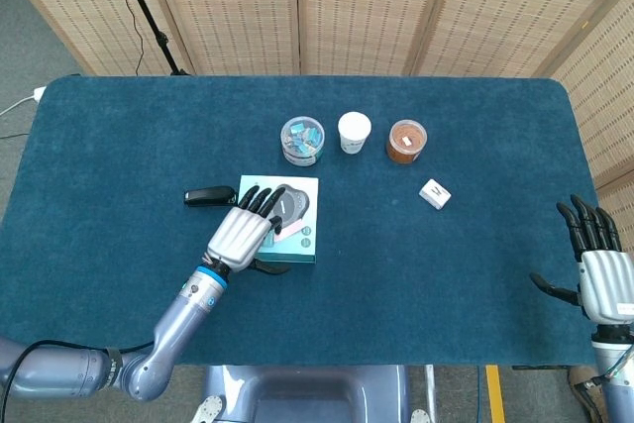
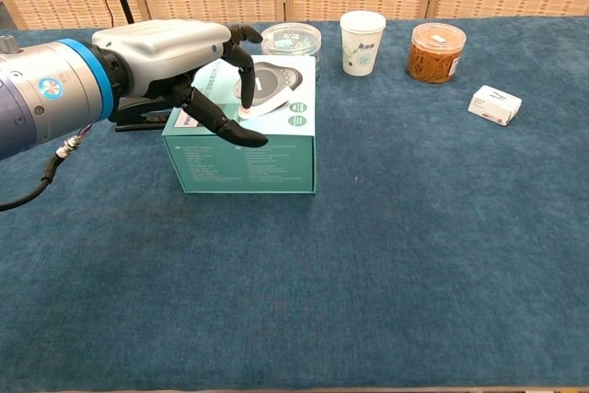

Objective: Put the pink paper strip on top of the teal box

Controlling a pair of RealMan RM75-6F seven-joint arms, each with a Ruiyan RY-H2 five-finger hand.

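I see the pink paper strip point(image 2: 247, 114) lying on top of the teal box point(image 2: 241, 162), center-left in the chest view, just under the fingertips of my left hand point(image 2: 175, 57), whose fingers are apart and grip nothing. The box print is too small to read. My right hand point(image 1: 599, 272), at the lower right, is spread and empty.

I'm working in what looks like a lab or test room: a table point(image 1: 119, 146) with blue felt, boxed in by woven screens point(image 1: 357, 7). A stand leg point(image 1: 149, 22) and a cable point(image 1: 15, 106) show on the grey floor point(image 1: 20, 37).
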